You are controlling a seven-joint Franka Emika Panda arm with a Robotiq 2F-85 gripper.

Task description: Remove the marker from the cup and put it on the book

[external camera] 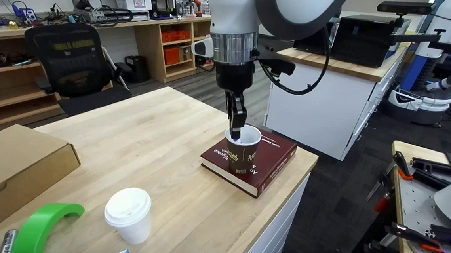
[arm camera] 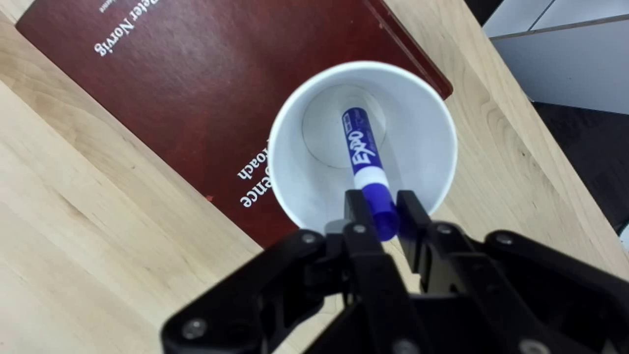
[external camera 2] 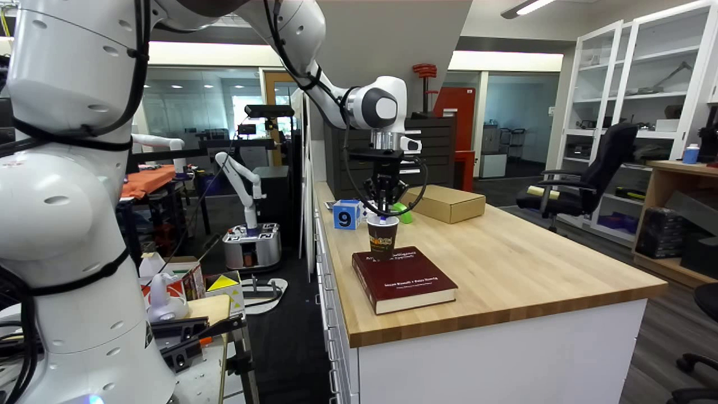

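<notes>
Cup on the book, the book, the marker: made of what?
Cup: likely paper, smooth white inside, dark printed outside, thin rim.
Book: hard cover with a soft sheen, covering material unclear; pale paper page edges.
Marker: probably plastic, smooth blue barrel with printed lettering.

Arm (external camera 2: 61, 207): single, white; lower links upright in an exterior view, upper part cut off by the top edge.
Forearm (external camera 2: 303, 33): white, sloping down to the wrist.
Wrist (external camera 2: 377, 109): bent, tool end facing downward.
Gripper (arm camera: 383, 204): black, two-fingered, pointing down in both exterior views.
Fingers (arm camera: 357, 209): side by side, tips level, gap between them narrow and occupied.
</notes>
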